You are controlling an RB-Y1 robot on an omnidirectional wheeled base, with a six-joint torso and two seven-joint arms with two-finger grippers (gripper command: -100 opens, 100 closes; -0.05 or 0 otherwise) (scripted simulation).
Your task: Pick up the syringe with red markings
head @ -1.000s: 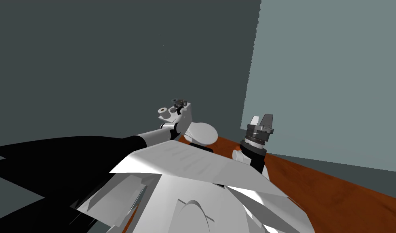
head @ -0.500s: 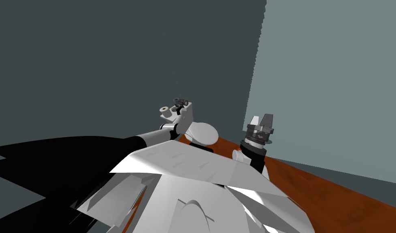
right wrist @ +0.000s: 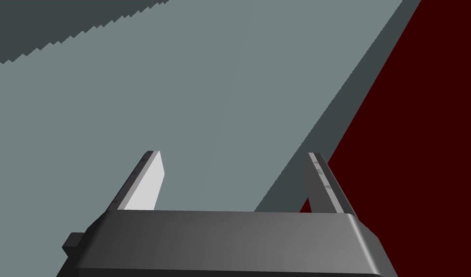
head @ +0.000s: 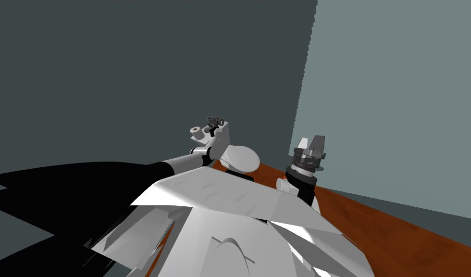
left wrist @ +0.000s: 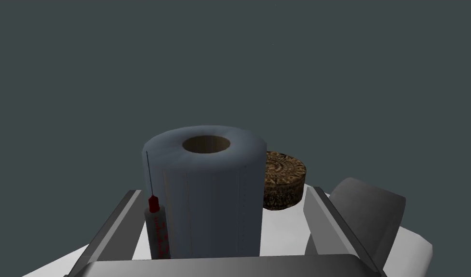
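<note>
Between spread left jaws, upright against grey roll (left wrist: 205, 192): syringe (left wrist: 157, 231) | right jaws also spread, idle | next: sidestep clear of roll, centre on barrel, pinch slowly, avoid toppling roll

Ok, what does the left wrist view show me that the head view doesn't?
Left wrist: the syringe with red markings upright against the grey roll, both between the left gripper's open fingers, a brown disc behind. Head: the right gripper, open, and the red-brown floor. Both: the roll on its white surface.
</note>
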